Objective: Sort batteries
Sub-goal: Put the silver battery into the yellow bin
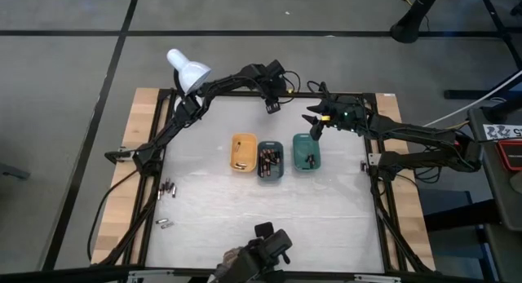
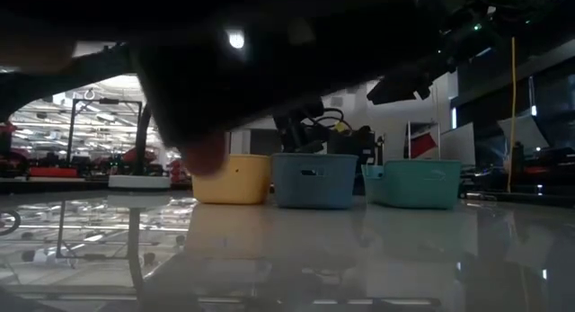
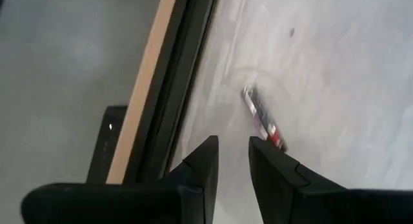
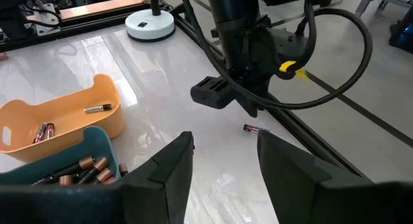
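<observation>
Seen from above: left pincer (image 1: 273, 106) poised at the far edge of the surface (image 1: 212, 201), right pincer (image 1: 314, 120) just beyond the teal tray (image 1: 307, 152). Only in the left wrist view, shown close: one lone battery (image 3: 263, 118) with a reddish end, lying flat on the surface just ahead of the fingertips (image 3: 208, 150), apart from them, near the black frame rail (image 3: 184, 75). Left pincer parted by a narrow gap, nothing between the fingers. In the right wrist view, that same battery (image 4: 253, 128) visible below the left arm's wrist, and the right pincer (image 4: 222, 153) standing open and empty. Counted from above: three trays in a row, orange tray (image 1: 242, 152), dark tray (image 1: 270, 160), teal tray, each with batteries inside, number too small to tell. More loose batteries (image 1: 170, 186) in a small cluster at the left edge, a few others (image 1: 164, 223) nearer the front. From the low view, only the three trays' walls, contents hidden.
</observation>
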Tool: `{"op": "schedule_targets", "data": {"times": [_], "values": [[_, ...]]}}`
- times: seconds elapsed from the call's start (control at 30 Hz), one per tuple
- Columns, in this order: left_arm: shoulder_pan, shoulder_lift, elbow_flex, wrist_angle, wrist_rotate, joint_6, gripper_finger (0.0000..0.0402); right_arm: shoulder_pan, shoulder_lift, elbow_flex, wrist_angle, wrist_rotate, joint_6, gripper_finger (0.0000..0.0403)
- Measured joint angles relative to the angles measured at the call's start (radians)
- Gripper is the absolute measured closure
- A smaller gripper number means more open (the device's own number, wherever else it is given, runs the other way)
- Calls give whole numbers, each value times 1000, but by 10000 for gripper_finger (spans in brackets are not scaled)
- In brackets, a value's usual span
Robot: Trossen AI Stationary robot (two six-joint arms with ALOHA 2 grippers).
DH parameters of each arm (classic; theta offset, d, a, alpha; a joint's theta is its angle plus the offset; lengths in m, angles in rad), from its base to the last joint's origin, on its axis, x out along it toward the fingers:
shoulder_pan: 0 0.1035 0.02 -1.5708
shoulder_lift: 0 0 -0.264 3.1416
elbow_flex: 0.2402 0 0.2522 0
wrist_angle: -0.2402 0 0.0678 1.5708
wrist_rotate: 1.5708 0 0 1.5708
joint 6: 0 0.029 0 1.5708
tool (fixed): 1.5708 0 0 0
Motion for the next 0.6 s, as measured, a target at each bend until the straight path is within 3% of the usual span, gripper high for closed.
{"op": "schedule_targets", "data": {"times": [0.6], "values": [[1, 47, 2, 107, 56, -188, 329, 0, 0, 0, 2, 0, 0, 230]]}}
